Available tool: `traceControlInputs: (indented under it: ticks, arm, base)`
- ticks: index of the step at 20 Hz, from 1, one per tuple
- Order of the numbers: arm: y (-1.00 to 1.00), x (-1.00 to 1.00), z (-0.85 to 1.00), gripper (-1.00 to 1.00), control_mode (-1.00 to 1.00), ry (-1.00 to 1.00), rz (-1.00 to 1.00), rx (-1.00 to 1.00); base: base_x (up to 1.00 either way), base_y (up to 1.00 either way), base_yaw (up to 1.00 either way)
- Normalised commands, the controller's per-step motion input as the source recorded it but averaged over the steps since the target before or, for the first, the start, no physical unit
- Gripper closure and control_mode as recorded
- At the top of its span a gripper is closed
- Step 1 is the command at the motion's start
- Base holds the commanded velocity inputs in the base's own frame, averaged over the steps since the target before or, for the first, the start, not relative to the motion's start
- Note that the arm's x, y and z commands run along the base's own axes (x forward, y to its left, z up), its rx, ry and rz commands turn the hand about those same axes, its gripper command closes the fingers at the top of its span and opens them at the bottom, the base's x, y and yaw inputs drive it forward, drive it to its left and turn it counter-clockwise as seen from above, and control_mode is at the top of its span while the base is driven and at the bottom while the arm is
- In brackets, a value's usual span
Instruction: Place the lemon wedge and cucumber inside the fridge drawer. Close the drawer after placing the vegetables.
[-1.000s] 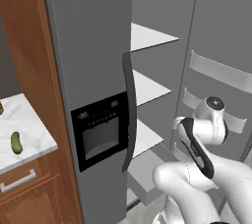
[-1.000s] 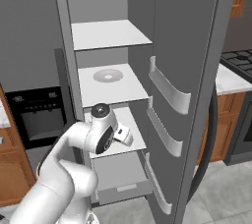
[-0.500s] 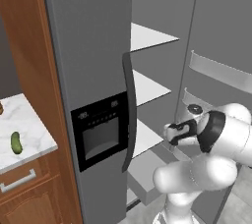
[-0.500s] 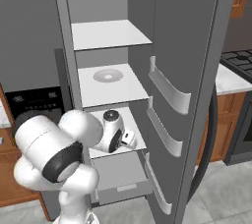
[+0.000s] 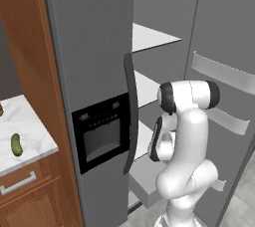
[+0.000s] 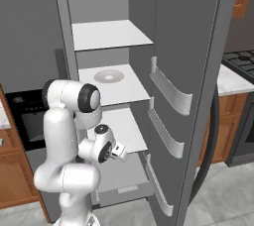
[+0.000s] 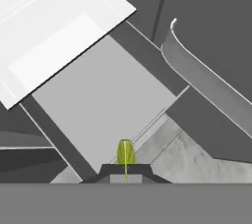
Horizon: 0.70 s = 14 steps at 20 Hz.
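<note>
Arm swung over fridge drawer [image 6: 121, 175]; end effector [image 7: 126, 169] pinches tiny yellow-green lemon wedge [image 7: 126, 153].

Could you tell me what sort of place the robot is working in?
A home-style kitchen, rendered: an open fridge with white shelves, wooden cabinets under a marble counter, and a stove at right.

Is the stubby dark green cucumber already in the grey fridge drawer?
No, the stubby dark green cucumber lies on the white marble counter left of the fridge, away from the grey fridge drawer.
</note>
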Motion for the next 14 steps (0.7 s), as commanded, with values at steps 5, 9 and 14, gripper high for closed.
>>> traceControlInputs:
  ticks: [5, 9, 14]
  arm:
    - [-0.04, 0.16, -0.66, 1.00, -1.00, 0.00, 0.00, 0.02]
    - [-0.35, 0.51, -0.07, 1.00, -1.00, 0.00, 0.00, 0.10]
    - [-0.57, 0.57, -0.01, 1.00, -1.00, 0.00, 0.00, 0.15]
  base:
    - [0.00, 0.00, 0.00]
    - [0.00, 0.00, 0.00]
    - [0.00, 0.00, 0.00]
